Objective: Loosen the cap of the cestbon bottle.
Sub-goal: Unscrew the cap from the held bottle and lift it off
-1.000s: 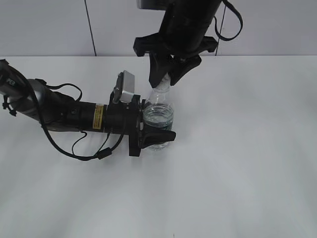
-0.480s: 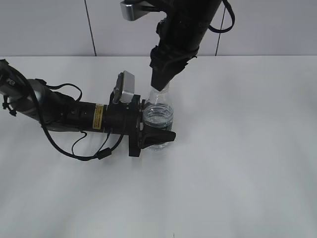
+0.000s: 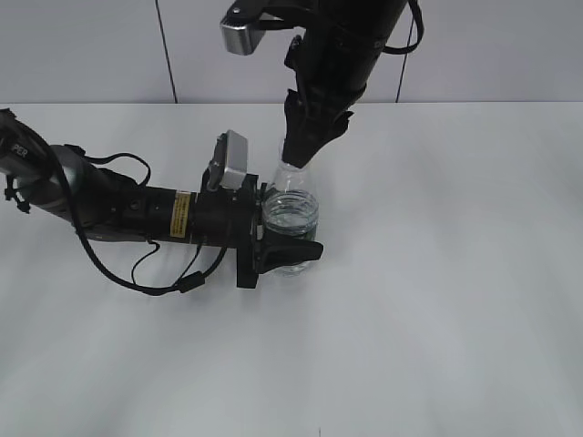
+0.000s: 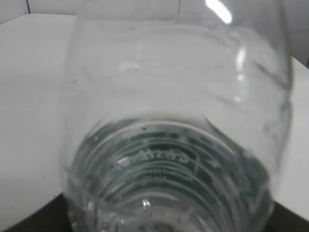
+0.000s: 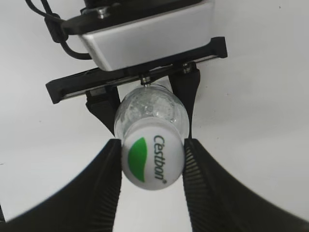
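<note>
Since both arms are already in place, we'd say the setup is done and only the twisting is left. The left gripper [image 3: 290, 248] is clamped round the lower body of the bottle [image 3: 291, 217], which stands upright on the white table [image 3: 437, 273]. The right gripper [image 5: 151, 162] comes from above with its fingers [image 5: 107, 169] pressed on either side of the cap [image 5: 152, 161]. We can't tell whether the cap has loosened yet; it looks fully seated.
</note>
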Available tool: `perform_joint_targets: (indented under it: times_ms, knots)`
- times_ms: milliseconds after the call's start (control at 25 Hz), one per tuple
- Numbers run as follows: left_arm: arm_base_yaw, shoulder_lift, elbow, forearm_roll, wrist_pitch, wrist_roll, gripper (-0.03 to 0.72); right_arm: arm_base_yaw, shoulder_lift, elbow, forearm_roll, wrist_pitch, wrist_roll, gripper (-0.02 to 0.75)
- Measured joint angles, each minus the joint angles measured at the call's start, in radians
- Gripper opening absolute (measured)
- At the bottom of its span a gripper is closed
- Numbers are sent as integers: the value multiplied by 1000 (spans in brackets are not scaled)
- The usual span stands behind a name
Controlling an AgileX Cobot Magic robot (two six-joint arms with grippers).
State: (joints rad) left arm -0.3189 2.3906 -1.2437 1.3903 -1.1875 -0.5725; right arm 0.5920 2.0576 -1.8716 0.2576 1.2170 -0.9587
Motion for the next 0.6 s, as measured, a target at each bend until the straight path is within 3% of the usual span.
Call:
perform_joint_targets:
  times_ms: [600]
  knots:
    - [0,0,0,3,-1,0,412,0,0,-1,1,2,-78,297]
